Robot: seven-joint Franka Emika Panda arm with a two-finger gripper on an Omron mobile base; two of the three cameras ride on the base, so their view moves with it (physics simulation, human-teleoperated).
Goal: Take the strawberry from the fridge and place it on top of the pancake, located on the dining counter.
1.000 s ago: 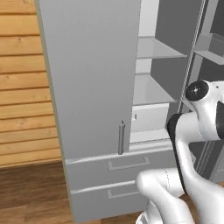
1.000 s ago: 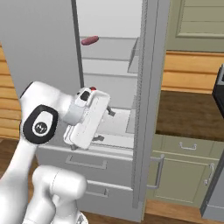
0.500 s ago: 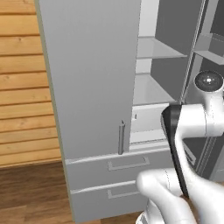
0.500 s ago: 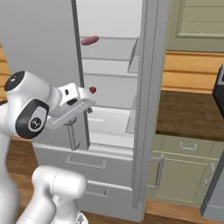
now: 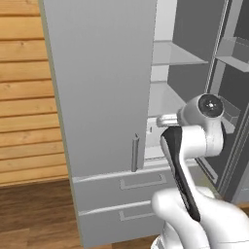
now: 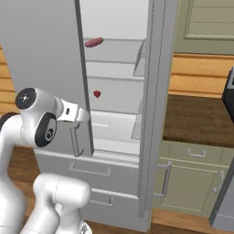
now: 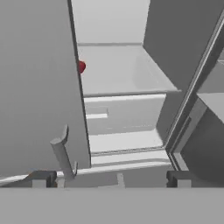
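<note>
The strawberry [image 6: 97, 94], a tiny bright red berry, lies on a white middle shelf inside the fridge [image 6: 114, 87]. In the hand view the strawberry [image 7: 82, 67] peeks out past the edge of the shut left door. My gripper [image 7: 110, 179] is open, its fingertips [image 7: 41, 178] wide apart with nothing between them. It sits low in front of the fridge opening, well short of the berry. In the right base view my hand [image 6: 77, 115] only just reaches the left door's edge, below the berry. The pancake and the dining counter are out of view.
A pinkish oval lump [image 6: 93, 42] lies on the upper shelf. The left door's bar handle [image 7: 61, 153] stands close to my left fingertip. The right door [image 6: 155, 91] is swung open, with door racks [image 5: 233, 51]. Pale green cabinets [image 6: 192, 183] stand to the right.
My arm has swung and the hand has moved leftward to the left door's edge. The jaws have stayed open. The strawberry has not moved.
</note>
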